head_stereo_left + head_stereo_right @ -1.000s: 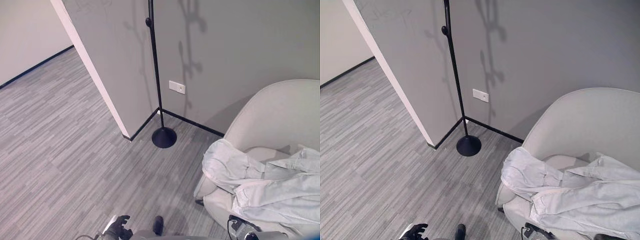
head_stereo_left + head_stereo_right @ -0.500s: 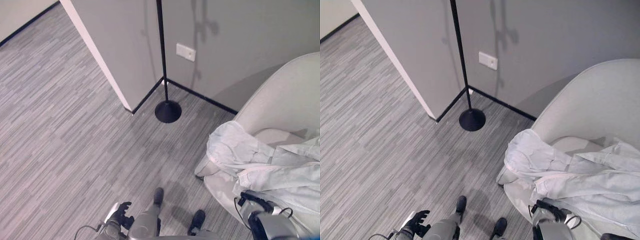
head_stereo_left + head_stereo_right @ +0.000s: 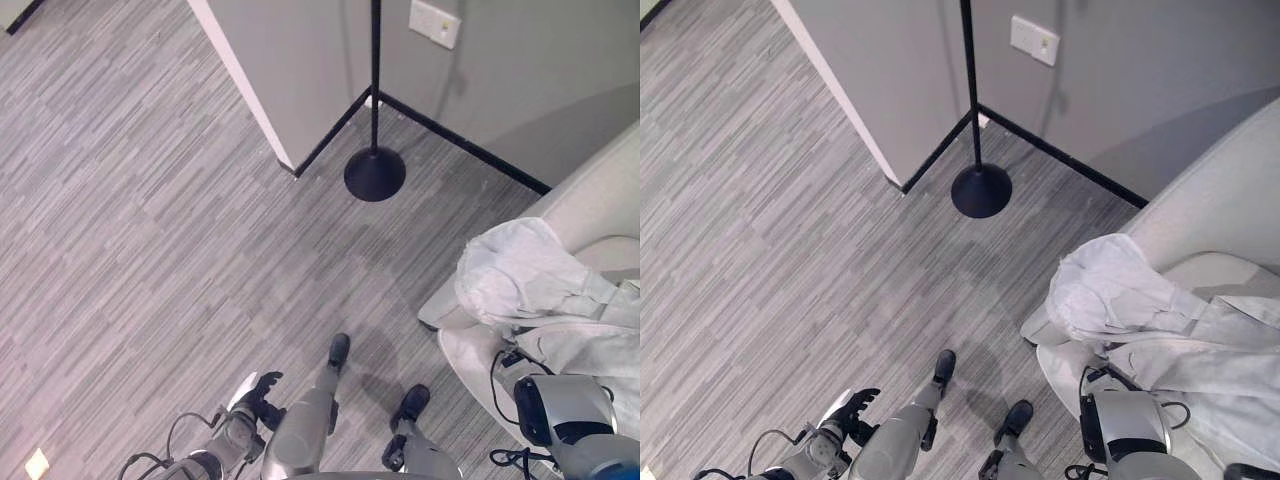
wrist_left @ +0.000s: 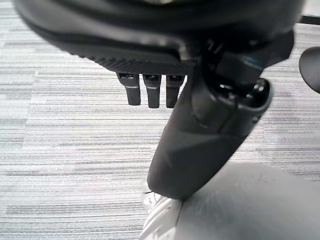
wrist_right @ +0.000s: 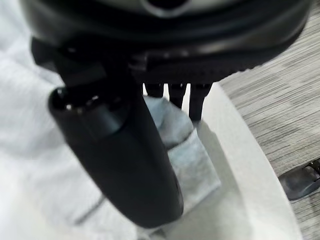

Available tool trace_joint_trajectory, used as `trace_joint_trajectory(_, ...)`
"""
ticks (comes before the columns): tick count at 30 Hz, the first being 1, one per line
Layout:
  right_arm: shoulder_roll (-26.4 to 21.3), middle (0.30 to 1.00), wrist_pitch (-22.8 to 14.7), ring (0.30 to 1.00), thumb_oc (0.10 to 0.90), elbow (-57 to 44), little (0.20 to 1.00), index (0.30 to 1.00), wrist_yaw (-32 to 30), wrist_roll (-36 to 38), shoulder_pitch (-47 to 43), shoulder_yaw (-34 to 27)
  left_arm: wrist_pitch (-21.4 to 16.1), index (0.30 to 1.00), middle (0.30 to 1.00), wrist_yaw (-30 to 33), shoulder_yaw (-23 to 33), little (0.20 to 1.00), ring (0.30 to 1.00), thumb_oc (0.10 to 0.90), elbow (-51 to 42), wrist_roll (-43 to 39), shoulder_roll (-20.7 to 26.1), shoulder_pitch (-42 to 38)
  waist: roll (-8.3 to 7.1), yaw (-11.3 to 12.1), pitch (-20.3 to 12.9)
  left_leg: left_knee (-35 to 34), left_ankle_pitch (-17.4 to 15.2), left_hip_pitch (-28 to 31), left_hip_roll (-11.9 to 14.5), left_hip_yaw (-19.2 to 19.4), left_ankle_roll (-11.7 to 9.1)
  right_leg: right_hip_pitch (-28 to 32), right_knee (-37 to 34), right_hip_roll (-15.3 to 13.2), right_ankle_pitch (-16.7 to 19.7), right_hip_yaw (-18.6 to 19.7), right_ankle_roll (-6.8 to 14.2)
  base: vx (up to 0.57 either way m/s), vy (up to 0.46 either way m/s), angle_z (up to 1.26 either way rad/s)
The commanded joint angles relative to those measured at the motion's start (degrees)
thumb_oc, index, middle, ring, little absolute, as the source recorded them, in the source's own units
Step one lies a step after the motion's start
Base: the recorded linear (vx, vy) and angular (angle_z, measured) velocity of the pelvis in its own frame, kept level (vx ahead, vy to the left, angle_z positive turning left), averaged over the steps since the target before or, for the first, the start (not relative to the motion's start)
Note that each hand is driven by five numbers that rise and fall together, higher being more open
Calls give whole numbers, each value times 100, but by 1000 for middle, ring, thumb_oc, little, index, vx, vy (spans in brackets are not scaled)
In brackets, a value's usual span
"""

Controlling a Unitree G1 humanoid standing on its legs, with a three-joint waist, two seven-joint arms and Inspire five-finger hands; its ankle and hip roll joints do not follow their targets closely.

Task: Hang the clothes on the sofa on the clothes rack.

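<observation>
A pale white garment [image 3: 525,283] lies crumpled over the front of the light beige sofa [image 3: 1230,165] on the right. The clothes rack, a black pole on a round base [image 3: 375,173], stands in the wall corner, left of the sofa. My right hand [image 5: 120,160] hangs over the sofa's front rim with its fingers [image 5: 175,92] straight, just above a fold of the garment [image 5: 185,150] and holding nothing. My left hand [image 3: 255,392] hangs low over the floor at my left side, fingers [image 4: 147,90] relaxed and empty.
Grey striped carpet [image 3: 150,230] stretches between me and the rack. A wall corner with a white edge [image 3: 245,85] juts out left of the pole. A white wall socket [image 3: 433,22] sits behind the rack.
The whole picture has shifted: the camera has tilted down, so the rack's base and the sofa sit higher. My right arm has come down by the sofa's front edge.
</observation>
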Motion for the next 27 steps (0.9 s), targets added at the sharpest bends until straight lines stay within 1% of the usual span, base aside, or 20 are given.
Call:
trace_joint_trajectory(1,131,300,-145,300,400,-186,300,300,198,789,-424,-418,-160,900,900,20,-239,900,900,800,197,24,-213,-433,-185,244,145,-3,-378,-65,-250,-318,-240,-255,32,-504,147,314,452,4,43,4)
trace_joint_trajectory(3,140,300,-292,300,400,-195,300,300,232,1207,-482,-598,-175,900,900,22,-205,900,900,800,178,-8,-228,-461,-168,250,165,-3,-383,-141,-280,-321,-247,-340,32,-518,169,325,466,-6,54,1)
trace_joint_trajectory(4,169,300,-316,300,400,-284,300,300,282,1318,-513,-623,-187,900,900,37,-209,900,900,800,131,-25,-218,-484,-171,259,193,-3,-374,-198,-296,-319,-245,-398,32,-525,189,336,473,-14,51,0)
trace_joint_trajectory(7,193,300,-550,300,400,-636,300,300,424,1570,-610,-741,-221,900,900,56,-187,900,900,800,24,-52,-199,-544,-171,250,285,-3,-359,-311,-303,-287,-256,-518,32,-530,222,379,491,-24,44,-2)
trace_joint_trajectory(8,203,300,-563,300,400,-650,300,300,423,1576,-608,-743,-222,900,900,55,-184,900,900,800,28,-53,-198,-553,-176,254,287,-3,-358,-318,-302,-283,-256,-527,32,-530,224,384,490,-20,29,-5)
trace_joint_trajectory(11,488,300,-755,300,400,-1075,300,300,757,1606,-614,-590,-231,900,900,88,-32,900,900,800,190,-86,-230,-658,-281,186,357,-3,-371,-319,-261,-224,-252,-567,32,-502,247,466,483,-6,8,-3)
trace_joint_trajectory(15,914,300,-863,300,400,-1525,300,300,1112,1331,-355,-319,-265,900,900,158,278,900,900,800,355,-65,-182,-671,-442,28,366,-3,-415,-188,-209,-120,-231,-497,32,-487,273,548,467,13,-1,-9)
trace_joint_trajectory(16,1083,300,-914,300,400,-1772,300,300,1175,1208,-220,-201,-274,900,900,191,377,900,900,800,339,-63,-141,-633,-487,-22,369,-3,-425,-130,-192,-88,-225,-462,32,-484,283,569,466,8,-10,-6)
trace_joint_trajectory(17,1093,300,-918,300,400,-1785,300,300,1165,1202,-211,-199,-273,900,900,191,380,900,900,800,336,-62,-137,-627,-490,-25,370,-3,-425,-125,-193,-87,-225,-457,32,-485,282,569,466,4,-12,-8)
trace_joint_trajectory(18,1199,300,-961,300,400,-2020,300,300,1274,1037,-97,-93,-298,900,900,208,484,900,900,800,331,-74,-122,-624,-527,-58,372,-3,-436,-86,-171,-63,-219,-438,32,-481,293,584,463,-7,-11,-19)
trace_joint_trajectory(19,1493,300,-1191,300,400,-2924,300,300,1333,430,273,328,-353,900,900,284,679,900,900,800,217,-62,-64,-536,-597,-147,379,-3,-447,14,-133,-17,-205,-380,32,-475,315,631,453,-8,-11,-19)
trace_joint_trajectory(20,1525,300,-1200,300,400,-2996,300,300,1276,390,323,345,-351,900,900,285,691,900,900,800,210,-56,-59,-510,-602,-161,371,-3,-449,25,-133,-15,-204,-371,32,-475,314,633,453,-27,-18,-17)
trace_joint_trajectory(21,1668,300,-1400,300,400,-4316,300,300,1296,-457,895,766,-420,900,900,357,860,900,900,800,-10,48,-3,-403,-672,-253,364,-3,-465,121,-96,34,-198,-303,32,-477,331,662,448,-19,-14,-7)
trace_joint_trajectory(22,1673,300,-1399,300,400,-4328,300,300,1284,-466,905,768,-419,900,900,358,860,900,900,800,-12,49,-2,-398,-673,-255,360,-3,-465,121,-96,33,-198,-302,32,-477,331,661,448,-28,-39,-16)
trace_joint_trajectory(23,1505,300,-1508,300,400,-5515,300,300,1297,-1372,1312,1015,-520,900,900,423,1000,900,900,800,-307,242,89,-281,-747,-335,323,-3,-497,230,-65,60,-181,-205,32,-479,321,669,445,1,-41,-19)
trace_joint_trajectory(25,1247,300,-1532,300,400,-6493,300,300,1279,-2223,1603,1113,-566,900,900,417,1122,900,900,800,-665,449,222,-104,-799,-385,212,-3,-540,376,-39,93,-157,-60,32,-485,294,664,444,21,-43,-10)
trace_joint_trajectory(26,1255,300,-1518,300,400,-6527,300,300,1251,-2249,1628,1117,-560,900,900,416,1123,900,900,800,-677,452,225,-89,-798,-389,211,-3,-542,387,-39,93,-157,-49,32,-484,291,662,445,54,-32,-6)
trace_joint_trajectory(27,1017,300,-1488,300,400,-7214,300,300,1202,-2877,1757,1125,-576,900,900,366,1224,900,900,800,-1077,485,355,101,-827,-409,77,-3,-580,542,-15,129,-133,104,32,-494,257,657,448,82,-29,-6)
